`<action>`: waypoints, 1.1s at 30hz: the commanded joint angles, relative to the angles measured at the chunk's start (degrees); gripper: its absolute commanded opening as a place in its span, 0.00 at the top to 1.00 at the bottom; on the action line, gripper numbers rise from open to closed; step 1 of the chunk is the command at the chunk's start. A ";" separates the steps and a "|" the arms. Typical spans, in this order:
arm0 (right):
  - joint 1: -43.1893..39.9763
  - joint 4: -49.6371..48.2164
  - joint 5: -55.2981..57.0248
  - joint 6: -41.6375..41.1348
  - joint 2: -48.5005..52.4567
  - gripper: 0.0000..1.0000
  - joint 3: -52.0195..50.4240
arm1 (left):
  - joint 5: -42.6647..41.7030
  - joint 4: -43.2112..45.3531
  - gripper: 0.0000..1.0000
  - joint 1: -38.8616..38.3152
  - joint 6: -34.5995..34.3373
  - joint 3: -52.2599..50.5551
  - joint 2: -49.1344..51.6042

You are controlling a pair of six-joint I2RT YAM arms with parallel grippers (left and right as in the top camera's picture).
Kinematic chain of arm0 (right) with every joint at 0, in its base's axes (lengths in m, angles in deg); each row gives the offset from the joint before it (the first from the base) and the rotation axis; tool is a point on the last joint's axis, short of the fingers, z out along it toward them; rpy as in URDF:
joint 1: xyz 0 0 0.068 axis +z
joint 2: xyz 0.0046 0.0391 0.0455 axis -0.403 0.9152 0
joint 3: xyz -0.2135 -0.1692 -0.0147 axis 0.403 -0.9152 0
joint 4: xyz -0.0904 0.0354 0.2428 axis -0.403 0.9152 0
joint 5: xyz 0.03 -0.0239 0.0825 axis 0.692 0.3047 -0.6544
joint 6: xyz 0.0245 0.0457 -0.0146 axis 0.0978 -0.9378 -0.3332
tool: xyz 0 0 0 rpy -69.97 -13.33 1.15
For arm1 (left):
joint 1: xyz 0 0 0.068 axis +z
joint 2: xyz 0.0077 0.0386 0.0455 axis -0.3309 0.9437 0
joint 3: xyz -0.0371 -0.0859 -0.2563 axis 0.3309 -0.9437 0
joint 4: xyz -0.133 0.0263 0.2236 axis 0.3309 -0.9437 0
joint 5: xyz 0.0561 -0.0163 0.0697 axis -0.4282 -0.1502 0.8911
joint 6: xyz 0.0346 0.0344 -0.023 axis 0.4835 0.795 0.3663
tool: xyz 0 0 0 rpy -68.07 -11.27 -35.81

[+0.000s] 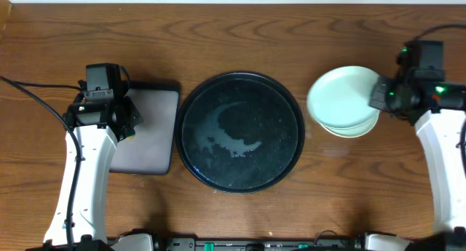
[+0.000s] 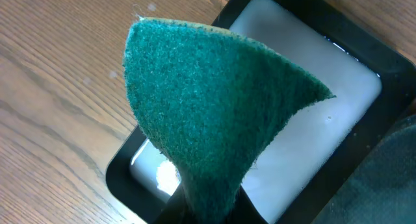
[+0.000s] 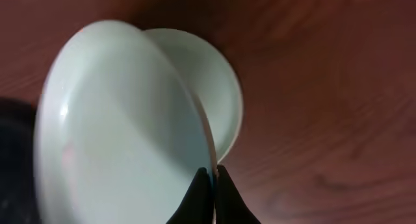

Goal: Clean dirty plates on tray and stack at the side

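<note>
The large round black tray (image 1: 241,131) sits mid-table, wet and holding no plates. My right gripper (image 1: 380,93) is shut on the rim of a pale mint-blue plate (image 1: 342,96), holding it just above another plate (image 1: 353,128) on the table at the right. In the right wrist view the fingers (image 3: 212,174) pinch the held plate's (image 3: 123,133) edge, with the lower plate (image 3: 208,81) behind. No yellow plate shows. My left gripper (image 1: 124,116) is shut on a green sponge (image 2: 214,113) above the rectangular tray.
The smaller rectangular black tray (image 1: 149,131) lies at the left under my left arm; in the left wrist view its wet pale inside (image 2: 305,120) shows below the sponge. Bare wooden table surrounds everything.
</note>
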 commanded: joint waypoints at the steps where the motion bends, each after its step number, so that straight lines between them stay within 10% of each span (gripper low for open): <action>1: -3.61 -2.73 -0.20 -1.18 1.64 0.99 -3.63 | 0.63 0.04 0.92 -0.09 0.33 0.04 -0.37; 8: -4.57 -12.46 -0.13 -1.14 3.10 0.98 -9.66 | 0.63 0.04 0.92 -0.09 0.31 0.04 -0.37; 21: -1.84 -15.30 -17.16 6.62 3.48 0.51 -12.24 | 0.35 0.09 0.92 -0.09 0.33 0.04 -0.37; 33: 8.66 -12.28 -21.57 9.20 3.48 0.44 -12.26 | -5.20 0.76 0.92 -0.13 5.01 0.04 -0.07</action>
